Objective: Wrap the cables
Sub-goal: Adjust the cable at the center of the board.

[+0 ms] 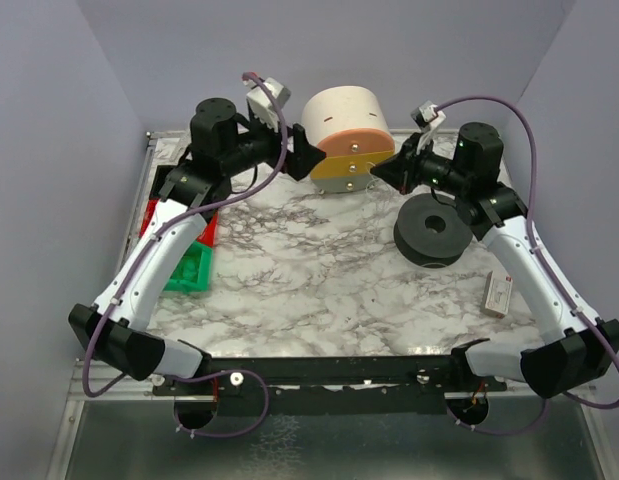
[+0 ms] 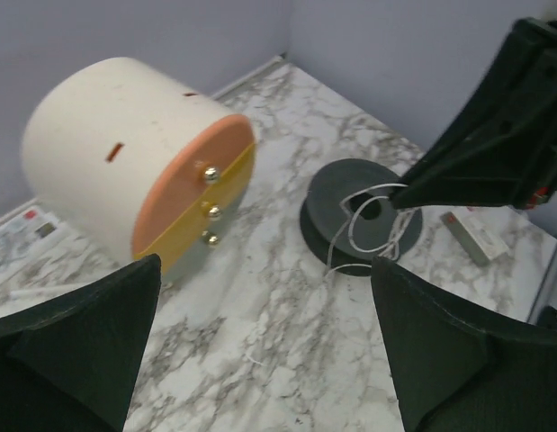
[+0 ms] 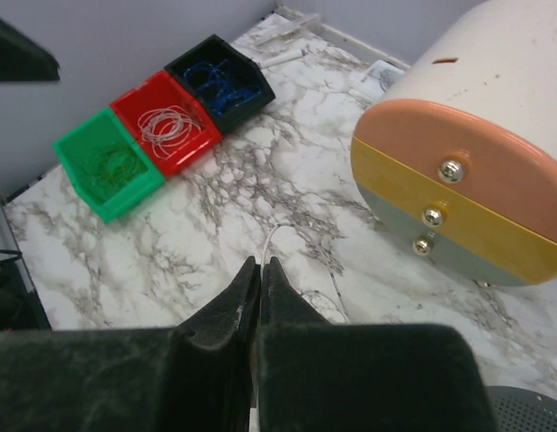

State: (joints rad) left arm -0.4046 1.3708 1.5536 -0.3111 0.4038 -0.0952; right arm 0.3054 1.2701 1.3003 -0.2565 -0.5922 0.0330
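A hair-thin whitish cable (image 2: 372, 219) hangs in loose loops from my right gripper's tips; the dark grey spool (image 2: 361, 219) lies flat on the marble table. My right gripper (image 3: 260, 263) is shut on this cable; a short loop of cable (image 3: 272, 241) arcs out past its tips. In the left wrist view the right gripper (image 2: 397, 202) hangs over the spool with the strand at its tip. My left gripper (image 2: 265, 274) is open wide and empty above bare marble, left of the spool. From above, the left gripper (image 1: 301, 155) and the right gripper (image 1: 381, 168) face each other across the drawer unit's front; the spool (image 1: 432, 232) lies under the right arm.
A cream round drawer unit (image 1: 347, 135) with peach, yellow and grey fronts stands at the back, between the grippers. Green (image 3: 107, 164), red (image 3: 166, 121) and black (image 3: 220, 79) bins holding coiled wires stand at the left edge. A small white box (image 1: 499, 293) lies at the right.
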